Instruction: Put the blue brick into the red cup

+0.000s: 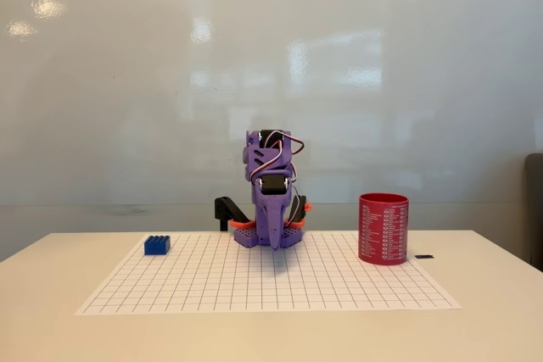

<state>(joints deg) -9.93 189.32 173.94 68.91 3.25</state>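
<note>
A small blue brick [157,245] with studs on top rests on the gridded mat at its far left. The dark-red cup [383,228], upright with rows of white print, stands on the mat's far right. Between them, at the back middle, my purple arm is folded down on its base. Its gripper [275,243] points downward just above the mat, fingers together with nothing between them. The brick lies well to the gripper's left and the cup well to its right in the fixed view.
A white gridded mat [263,286] covers the middle of the pale table [51,320]. A small black item [424,257] lies just right of the cup. A whiteboard wall stands behind the table.
</note>
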